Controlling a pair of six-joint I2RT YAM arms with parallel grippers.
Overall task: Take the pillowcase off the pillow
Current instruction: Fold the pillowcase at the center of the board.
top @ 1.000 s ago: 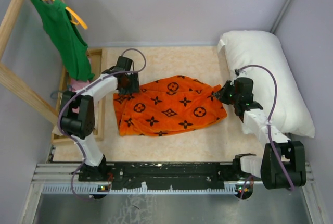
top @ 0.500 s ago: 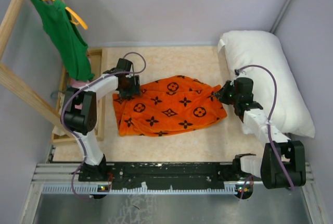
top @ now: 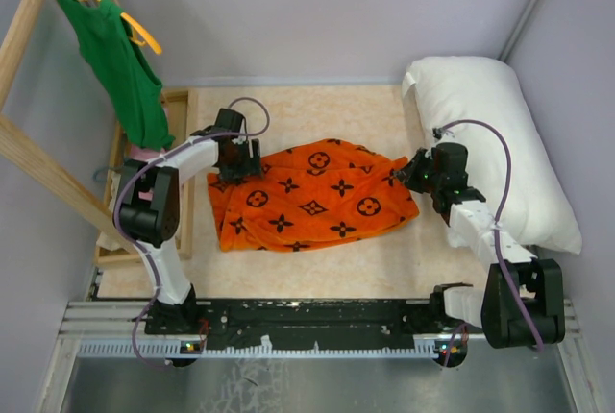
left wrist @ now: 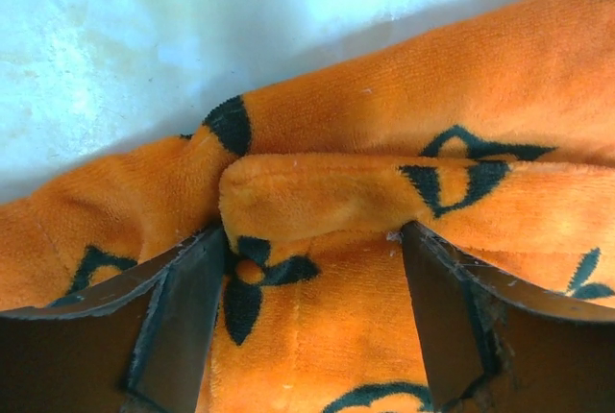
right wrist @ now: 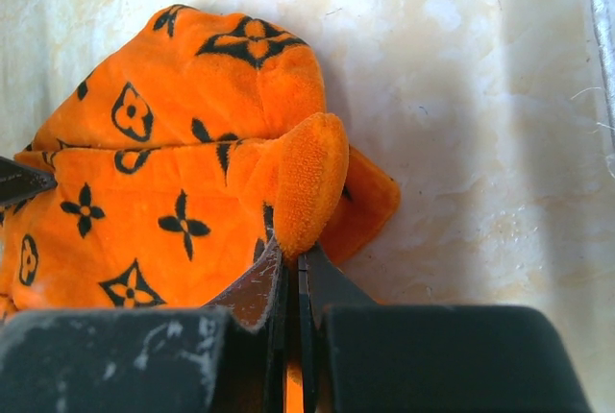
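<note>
1. Orange fuzzy pillowcase [top: 312, 197] with black motifs lies flattened and rumpled mid-table. Its long axis runs left to right across the table, the right end drawn to a narrow corner.
2. White pillow [top: 495, 134] lies bare along the right side of the table, outside the case. Its long axis runs far to near, slanting toward the near-right corner.
3. Left gripper [top: 245, 158] sits at the case's far-left corner. The left wrist view shows its fingers [left wrist: 183, 307] spread wide on either side of a raised fold; the fabric between them looks slack, not pinched.
4. Right gripper [top: 408, 173] is at the case's right corner. The right wrist view shows its jaws clamped together on a rolled edge of the fabric.
5. Hard to make out:
   - Which end of the case is the open one: cannot tell.
   - The right arm covers part of the pillow's left flank in the top view.
   - The left wrist view is cropped to fabric and a strip of tabletop.
   - The left fingertips are hidden under the wrist in the top view.
</note>
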